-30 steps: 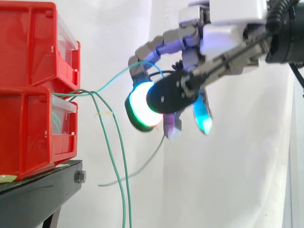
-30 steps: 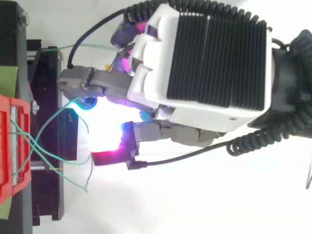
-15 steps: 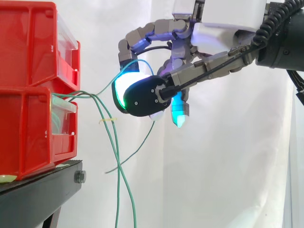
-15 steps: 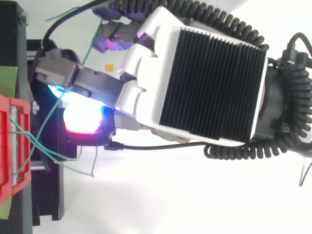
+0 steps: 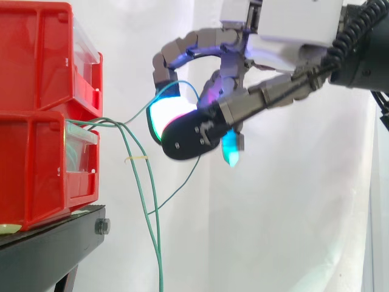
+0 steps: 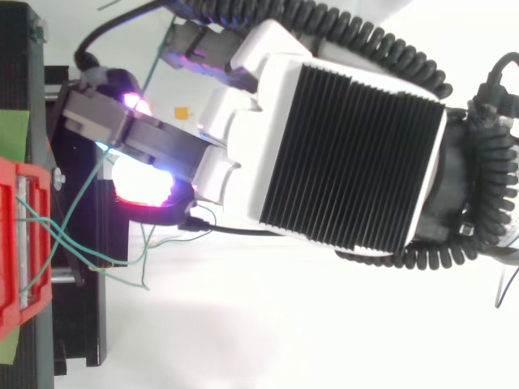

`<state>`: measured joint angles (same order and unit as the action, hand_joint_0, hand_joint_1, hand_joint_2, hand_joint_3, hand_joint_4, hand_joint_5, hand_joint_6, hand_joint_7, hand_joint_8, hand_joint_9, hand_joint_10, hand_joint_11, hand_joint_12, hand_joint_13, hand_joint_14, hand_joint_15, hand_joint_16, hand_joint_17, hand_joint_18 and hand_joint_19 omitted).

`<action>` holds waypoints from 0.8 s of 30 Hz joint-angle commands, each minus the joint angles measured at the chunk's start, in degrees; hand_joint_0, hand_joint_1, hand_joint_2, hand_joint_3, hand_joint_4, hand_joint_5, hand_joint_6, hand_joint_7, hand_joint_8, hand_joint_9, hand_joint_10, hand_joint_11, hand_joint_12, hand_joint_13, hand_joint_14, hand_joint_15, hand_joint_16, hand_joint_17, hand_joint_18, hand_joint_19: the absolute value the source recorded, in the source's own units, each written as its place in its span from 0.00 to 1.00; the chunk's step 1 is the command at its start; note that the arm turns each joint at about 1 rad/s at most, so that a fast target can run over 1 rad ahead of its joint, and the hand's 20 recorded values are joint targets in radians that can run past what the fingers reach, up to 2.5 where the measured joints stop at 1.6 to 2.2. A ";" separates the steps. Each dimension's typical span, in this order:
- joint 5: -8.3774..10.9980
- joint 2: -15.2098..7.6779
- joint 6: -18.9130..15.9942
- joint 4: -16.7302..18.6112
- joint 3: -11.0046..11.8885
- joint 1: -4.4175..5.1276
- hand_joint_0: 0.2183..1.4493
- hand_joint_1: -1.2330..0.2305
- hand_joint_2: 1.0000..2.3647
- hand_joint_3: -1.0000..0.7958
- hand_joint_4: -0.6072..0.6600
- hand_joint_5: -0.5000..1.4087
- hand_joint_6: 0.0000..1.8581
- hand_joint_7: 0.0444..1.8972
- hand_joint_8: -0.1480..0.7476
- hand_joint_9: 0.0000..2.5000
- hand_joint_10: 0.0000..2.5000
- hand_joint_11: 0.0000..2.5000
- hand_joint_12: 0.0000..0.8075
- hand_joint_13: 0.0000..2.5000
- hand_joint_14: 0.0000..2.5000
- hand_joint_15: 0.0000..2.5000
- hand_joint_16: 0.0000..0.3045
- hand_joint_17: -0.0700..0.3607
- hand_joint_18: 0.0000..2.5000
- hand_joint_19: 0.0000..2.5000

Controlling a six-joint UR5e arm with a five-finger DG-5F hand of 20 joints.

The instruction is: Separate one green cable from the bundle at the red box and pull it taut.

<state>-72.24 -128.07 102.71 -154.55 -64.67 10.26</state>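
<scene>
Two stacked red bins (image 5: 36, 164) stand on the black stand at the left. A bundle of thin green cables comes out of the lower bin's front. One green cable (image 5: 141, 111) rises from it to my hand (image 5: 273, 42), loops over a glowing white-green fingertip (image 5: 165, 112), and lies between a curled finger and the dark thumb. Its slack end trails down behind the hand. The other cables (image 5: 157, 243) hang loose below the bin. From above, the hand (image 6: 349, 154) hovers just right of the bin (image 6: 10, 267), with loose strands (image 6: 122, 280) under it.
The black stand (image 5: 55, 243) carries the bins and its edge juts out beneath the cables. A small yellow tag (image 5: 137, 158) sits on one hanging cable. A white curtain hangs behind everything.
The hand moved left toward the bins and turned with the looped cable. Its thumb has swung lower, and the cable's slack end has drawn up closer to the hanging strands.
</scene>
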 commanded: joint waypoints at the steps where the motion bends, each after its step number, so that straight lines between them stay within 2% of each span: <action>1: -0.18 0.01 3.19 1.54 -2.83 0.02 0.43 0.30 0.02 0.46 0.53 0.33 0.27 0.66 0.39 0.68 0.00 0.04 0.49 0.44 0.01 0.20 0.15 0.40 0.28 0.23; 2: -0.27 0.01 3.55 3.91 -4.15 0.02 0.43 0.30 0.02 0.46 0.53 0.33 0.27 0.66 0.39 0.68 0.00 0.04 0.49 0.44 0.01 0.20 0.15 0.40 0.28 0.23; 4: -0.27 0.19 3.63 4.96 -4.68 0.11 0.43 0.30 0.02 0.46 0.53 0.33 0.27 0.66 0.39 0.68 0.00 0.04 0.49 0.44 0.01 0.20 0.15 0.40 0.28 0.23; 7: -0.71 1.86 3.90 7.95 -6.61 0.11 0.43 0.31 0.02 0.46 0.53 0.33 0.27 0.66 0.40 0.68 0.00 0.04 0.49 0.44 0.01 0.20 0.15 0.40 0.28 0.23; 12: -2.03 4.23 3.98 7.95 -9.87 0.11 0.43 0.31 0.02 0.47 0.53 0.33 0.27 0.66 0.39 0.68 0.00 0.04 0.49 0.44 0.01 0.20 0.15 0.40 0.28 0.23; 15: -2.47 6.60 3.90 9.18 -14.08 0.20 0.43 0.31 0.02 0.46 0.53 0.33 0.27 0.66 0.39 0.68 0.00 0.04 0.49 0.44 0.01 0.20 0.15 0.40 0.28 0.23; 16: -2.47 6.60 3.90 9.18 -14.08 0.20 0.43 0.31 0.02 0.47 0.53 0.33 0.27 0.65 0.39 0.68 0.00 0.04 0.49 0.44 0.01 0.20 0.15 0.40 0.28 0.23; 17: -2.47 8.10 3.98 10.15 -15.40 0.20 0.43 0.31 0.02 0.47 0.53 0.33 0.27 0.66 0.39 0.68 0.00 0.04 0.49 0.44 0.01 0.20 0.15 0.40 0.28 0.23; 19: -2.47 9.59 3.98 11.38 -17.69 0.38 0.43 0.31 0.02 0.47 0.53 0.33 0.27 0.66 0.39 0.68 0.00 0.05 0.49 0.44 0.01 0.20 0.15 0.40 0.28 0.23; 20: -2.47 9.59 3.98 11.73 -18.04 0.38 0.43 0.31 0.02 0.47 0.53 0.33 0.27 0.66 0.39 0.68 0.00 0.04 0.49 0.44 0.01 0.20 0.15 0.40 0.28 0.23; 21: -2.29 10.82 3.98 11.82 -18.48 0.55 0.43 0.31 0.02 0.47 0.53 0.33 0.27 0.66 0.39 0.68 0.00 0.04 0.49 0.44 0.01 0.20 0.15 0.40 0.28 0.23; 24: -2.47 10.91 3.98 11.73 -18.66 0.55 0.43 0.31 0.02 0.46 0.53 0.33 0.27 0.66 0.39 0.68 0.00 0.04 0.49 0.44 0.01 0.20 0.15 0.40 0.28 0.23</action>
<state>-74.64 -117.99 106.69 -143.10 -82.49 10.72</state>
